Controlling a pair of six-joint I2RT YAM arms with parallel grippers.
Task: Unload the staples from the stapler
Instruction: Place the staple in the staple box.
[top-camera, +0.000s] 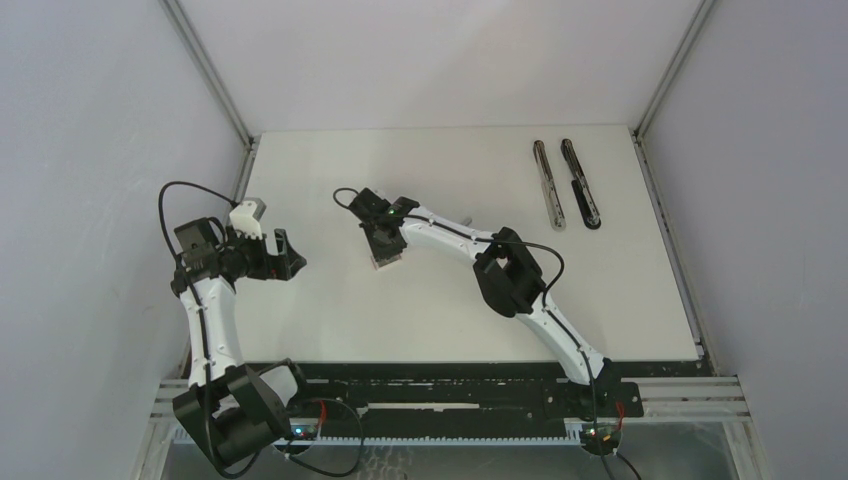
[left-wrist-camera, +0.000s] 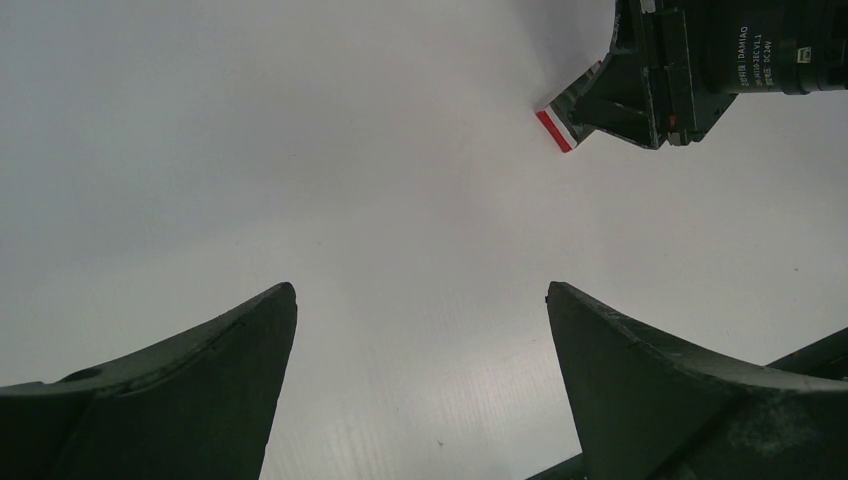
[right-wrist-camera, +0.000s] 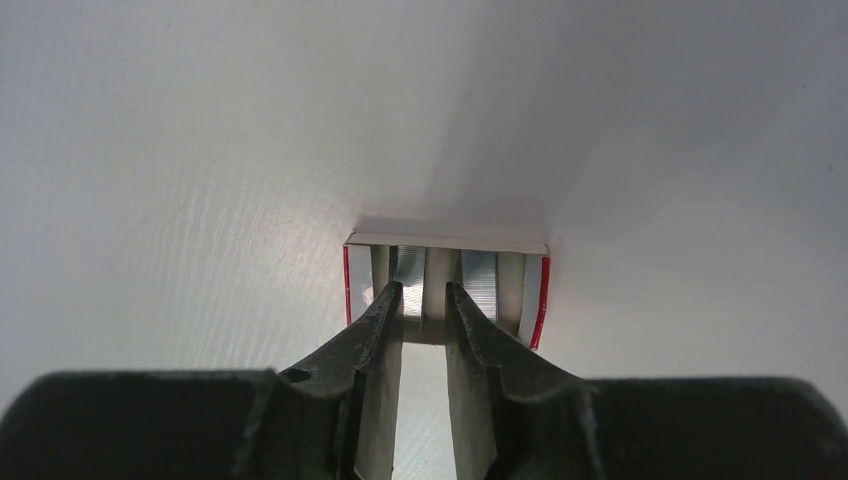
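Note:
The stapler lies at the table's far right as two long parts side by side, a silvery one (top-camera: 548, 185) and a darker one (top-camera: 582, 186). Left of the middle sits a small open box with red edges (right-wrist-camera: 540, 290), which appears under my right arm as a red-edged corner (left-wrist-camera: 555, 131) in the left wrist view. Shiny grey strips of staples (right-wrist-camera: 480, 280) lie inside it. My right gripper (right-wrist-camera: 424, 290) (top-camera: 385, 252) hangs over the box, jaws a narrow gap apart, a pale strip (right-wrist-camera: 438, 270) between the tips and not clamped. My left gripper (left-wrist-camera: 421, 290) (top-camera: 288, 255) is wide open and empty.
The right arm's wrist (left-wrist-camera: 690, 60) stands just ahead of my left gripper. A small grey bit (top-camera: 466, 215) lies behind the right arm's forearm. Grey walls close in the white table (top-camera: 450, 310) on the left, back and right.

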